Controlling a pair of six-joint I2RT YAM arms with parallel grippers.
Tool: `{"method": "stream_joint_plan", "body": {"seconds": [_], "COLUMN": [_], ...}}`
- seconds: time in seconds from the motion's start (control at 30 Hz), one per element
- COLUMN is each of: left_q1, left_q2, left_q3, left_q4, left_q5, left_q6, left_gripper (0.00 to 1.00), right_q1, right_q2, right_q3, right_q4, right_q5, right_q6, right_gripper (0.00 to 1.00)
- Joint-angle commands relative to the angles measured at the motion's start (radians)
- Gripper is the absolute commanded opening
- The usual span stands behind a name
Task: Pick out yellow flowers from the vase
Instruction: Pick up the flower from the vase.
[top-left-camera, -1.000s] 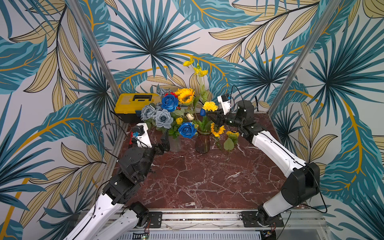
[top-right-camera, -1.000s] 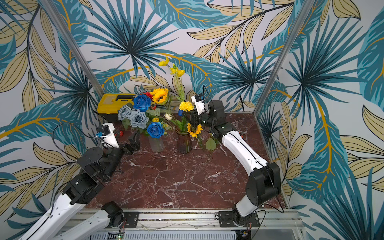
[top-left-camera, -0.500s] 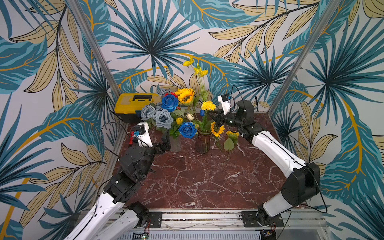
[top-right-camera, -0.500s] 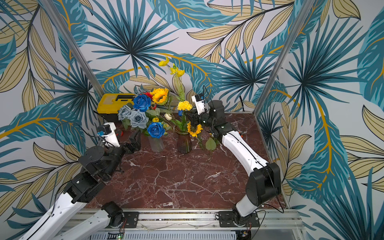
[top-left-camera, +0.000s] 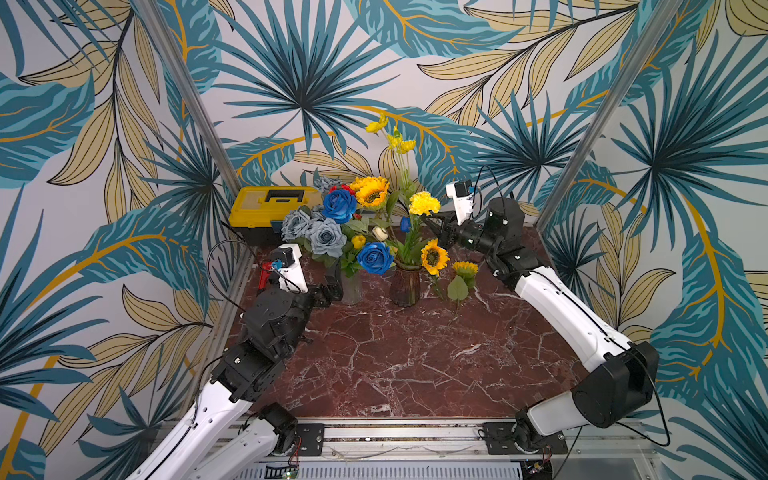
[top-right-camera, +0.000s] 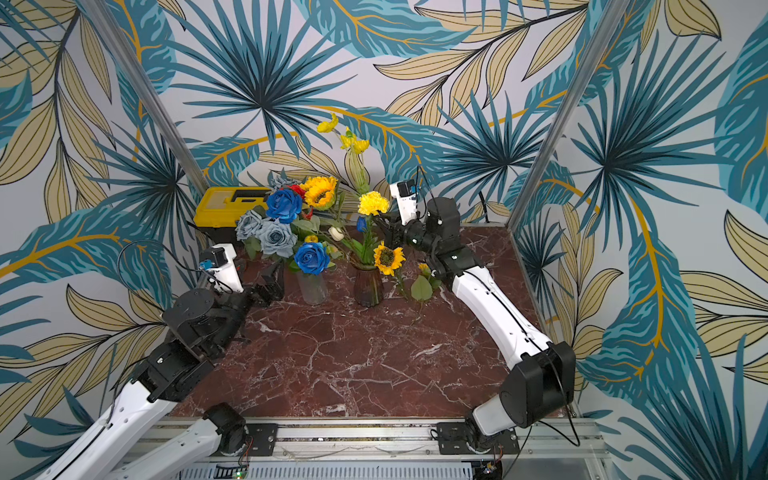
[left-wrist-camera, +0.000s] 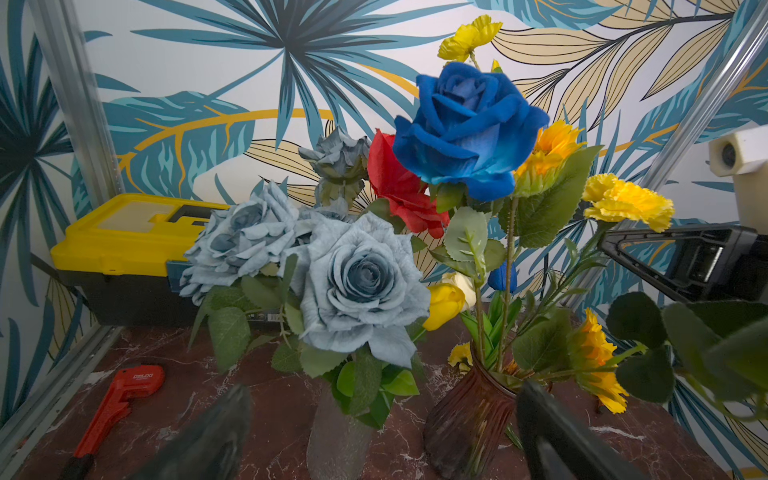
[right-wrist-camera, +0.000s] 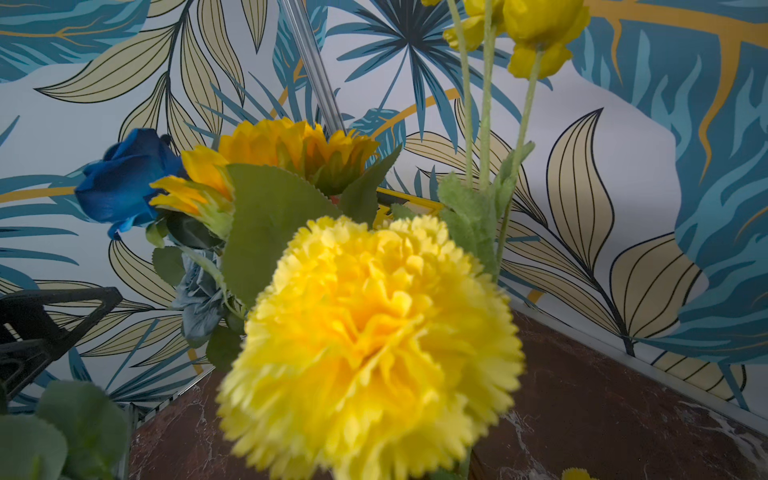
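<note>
While the left gripper (top-left-camera: 331, 286) is hovering wide open beside the frosted vase (top-left-camera: 352, 289), perhaps readying to steady it, the ruffled yellow pompom flower (top-left-camera: 424, 203) is standing in the ribbed brown glass vase (top-left-camera: 405, 286), and the right gripper (top-left-camera: 430, 220) is apparently pinching its thin stem for lifting.

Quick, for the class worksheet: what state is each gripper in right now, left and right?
Left gripper: open, holding nothing.
Right gripper: shut, seemingly on the stem of the yellow pompom flower.
</note>
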Motion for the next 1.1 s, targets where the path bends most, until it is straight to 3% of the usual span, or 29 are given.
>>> {"method": "stream_joint_plan", "body": {"seconds": [0.0, 0.63, 1.07], "left_q1": [0.007, 0.014, 0.017], "left_q2": [-0.002, -0.013, -0.004], "left_q3": [0.008, -0.009, -0.016], "left_q4": [0.012, 0.010, 0.012], "left_q5": [0.015, 0.021, 0.028], "left_q6": [-0.010, -0.015, -0.027], "left_gripper": [0.99, 0.99, 0.99], "right_q1": [0.006, 0.005, 0.003], "right_q2": [-0.052, -0.258, -0.413], "right_q3": [0.011, 0.135, 0.116], "right_q4": [0.052, -0.029, -0.240], "right_q5": [0.009, 0.119, 0.548], "right_q6": [0.014, -0.020, -0.093], "right_gripper": [0.00, 0.00, 0.00]}}
